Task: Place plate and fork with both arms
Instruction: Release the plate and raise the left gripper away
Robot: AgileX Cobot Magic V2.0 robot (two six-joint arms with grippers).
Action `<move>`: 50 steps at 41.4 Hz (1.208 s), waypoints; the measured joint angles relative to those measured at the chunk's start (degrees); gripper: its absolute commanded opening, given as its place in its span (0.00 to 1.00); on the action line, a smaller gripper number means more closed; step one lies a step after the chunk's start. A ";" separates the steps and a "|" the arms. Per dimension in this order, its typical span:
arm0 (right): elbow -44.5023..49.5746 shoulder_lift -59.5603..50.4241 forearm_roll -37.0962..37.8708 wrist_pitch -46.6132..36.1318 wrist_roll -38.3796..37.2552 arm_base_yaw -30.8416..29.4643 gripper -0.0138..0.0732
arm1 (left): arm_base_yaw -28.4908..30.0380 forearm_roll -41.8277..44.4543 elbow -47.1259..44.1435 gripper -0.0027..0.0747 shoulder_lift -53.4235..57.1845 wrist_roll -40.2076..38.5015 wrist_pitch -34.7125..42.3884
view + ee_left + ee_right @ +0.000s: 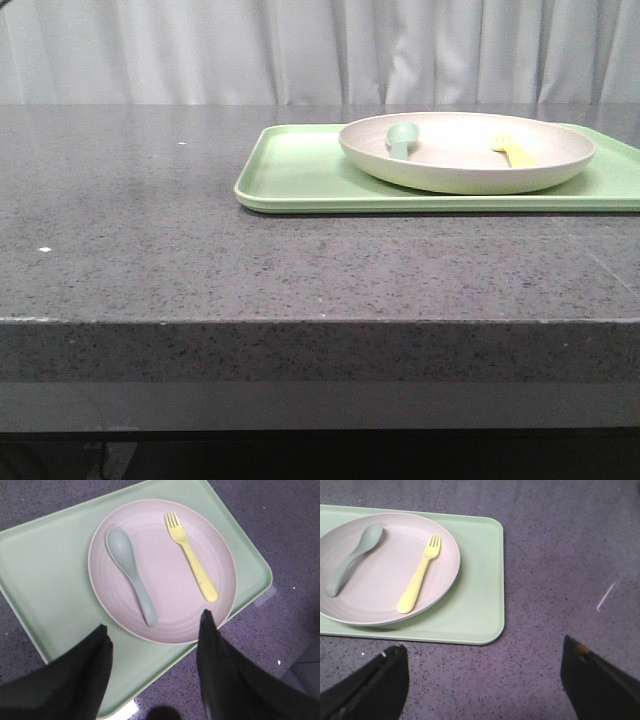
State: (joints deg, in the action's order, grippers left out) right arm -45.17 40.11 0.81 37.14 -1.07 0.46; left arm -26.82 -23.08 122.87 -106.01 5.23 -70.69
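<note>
While both my arms hang above the dark speckled table [150, 250], neither shows in the front view; only the wrist views show my pincers. My left gripper [155, 630] is released, its two black fingers [95, 655] partly spread with nothing between them. It hovers over the near rim of the plate [165, 555] and the edge of the tray. My right gripper [482, 655] is likewise released and empty, fingers [385, 675] set far apart. It hangs over bare table, just beside the tray's corner.

The plate [470, 165], round and cream-beige with a raised rim, sits flat on the light-green tray [300, 175]. In the front view the tray lies on the far right part of the table and runs off the right edge of the picture. The plate takes up the middle of the visible tray.

The fork [512, 150], small and pale yellow, lies inside the plate on its right side, tines pointing far. A sage-green spoon [400, 140] lies inside the plate on its left side, bowl at the far end. Fork and spoon are apart, with bare plate between them. A pale curtain [320, 50] closes the far side of the scene.
</note>
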 measured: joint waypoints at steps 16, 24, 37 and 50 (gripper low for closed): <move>0.00 0.00 0.00 -0.34 0.00 0.00 0.89 | 10.66 -10.20 -35.25 0.52 23.77 15.96 10.11; 0.00 0.00 -0.29 -1.09 0.00 0.00 0.89 | 19.62 -18.67 -52.19 0.52 36.23 28.93 9.98; -4.88 5.56 -7.95 4.71 1.07 2.41 0.89 | 23.58 -21.38 -69.24 0.52 54.28 36.50 8.90; -14.84 20.01 -8.77 11.27 3.54 14.83 0.89 | 23.62 -21.27 -70.75 0.52 58.47 36.54 8.80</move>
State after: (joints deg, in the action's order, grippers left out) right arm -60.01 60.12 -7.96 48.41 2.47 15.29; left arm -3.20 -44.36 52.12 -47.53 41.77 -61.88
